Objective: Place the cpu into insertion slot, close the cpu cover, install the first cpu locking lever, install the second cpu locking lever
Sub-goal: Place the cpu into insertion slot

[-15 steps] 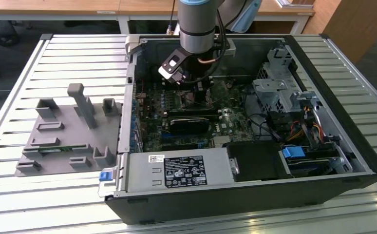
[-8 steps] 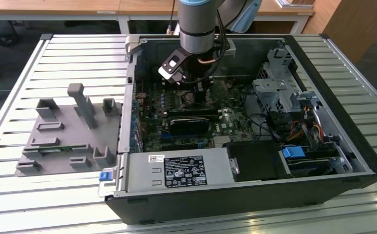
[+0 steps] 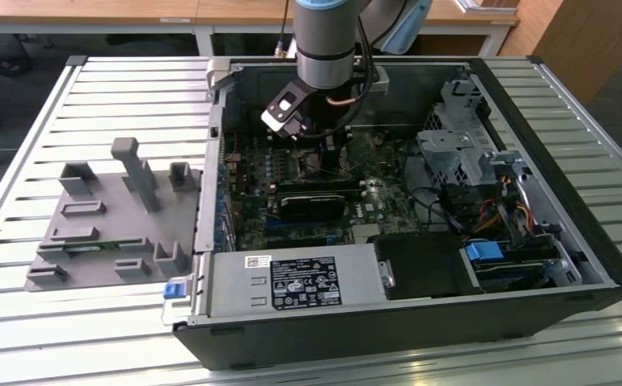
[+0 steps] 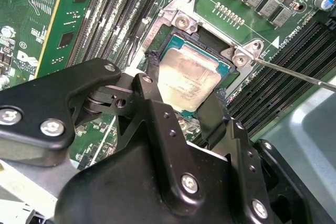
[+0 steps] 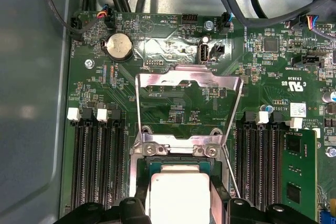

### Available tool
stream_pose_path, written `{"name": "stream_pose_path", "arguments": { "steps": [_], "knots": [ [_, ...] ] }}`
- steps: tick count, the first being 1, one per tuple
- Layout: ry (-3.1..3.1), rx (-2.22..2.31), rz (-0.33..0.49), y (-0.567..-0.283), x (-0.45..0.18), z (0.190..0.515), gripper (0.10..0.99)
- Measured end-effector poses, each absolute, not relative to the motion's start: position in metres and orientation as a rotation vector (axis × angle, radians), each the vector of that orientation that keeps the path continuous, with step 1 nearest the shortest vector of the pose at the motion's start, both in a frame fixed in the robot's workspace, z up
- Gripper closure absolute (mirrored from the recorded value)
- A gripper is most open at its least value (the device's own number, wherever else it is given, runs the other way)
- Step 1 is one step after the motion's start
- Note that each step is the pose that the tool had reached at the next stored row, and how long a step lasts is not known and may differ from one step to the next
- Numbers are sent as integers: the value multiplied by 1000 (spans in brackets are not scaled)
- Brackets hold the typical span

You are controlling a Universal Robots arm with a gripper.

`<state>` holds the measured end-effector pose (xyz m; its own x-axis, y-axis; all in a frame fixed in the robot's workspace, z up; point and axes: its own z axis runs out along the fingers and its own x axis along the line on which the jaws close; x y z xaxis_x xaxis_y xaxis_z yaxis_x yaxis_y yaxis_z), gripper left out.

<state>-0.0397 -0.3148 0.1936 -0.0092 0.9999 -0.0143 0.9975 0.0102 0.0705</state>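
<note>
The cpu (image 4: 186, 80) (image 5: 178, 195), a flat silver-beige square, sits between my two black fingers (image 4: 152, 80), which press its opposite edges. It lies over the insertion slot (image 4: 169, 39) (image 5: 176, 153), whose black frame and silver rim show around it. The cpu cover (image 5: 186, 80) is flipped back open, lying on the board beyond the slot. A thin locking lever (image 4: 299, 75) (image 5: 231, 177) juts out unlatched beside the slot. My gripper (image 4: 184, 95) (image 5: 180, 205) (image 3: 327, 151) hangs low inside the computer case over the motherboard.
Memory slots (image 5: 97, 166) flank the socket on both sides, with a green memory stick (image 5: 299, 174) in one. Cables (image 5: 231, 3) run along the board's far edge. The case (image 3: 568, 265) holds a power supply (image 3: 289, 281); a grey fixture (image 3: 118, 217) sits outside, at the exterior view's left.
</note>
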Motion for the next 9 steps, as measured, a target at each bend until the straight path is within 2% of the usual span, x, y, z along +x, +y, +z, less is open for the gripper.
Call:
{"name": "stream_pose_path", "arguments": {
  "steps": [9],
  "knots": [
    [2189,2168,62,-315,-40,194,549]
  ]
}}
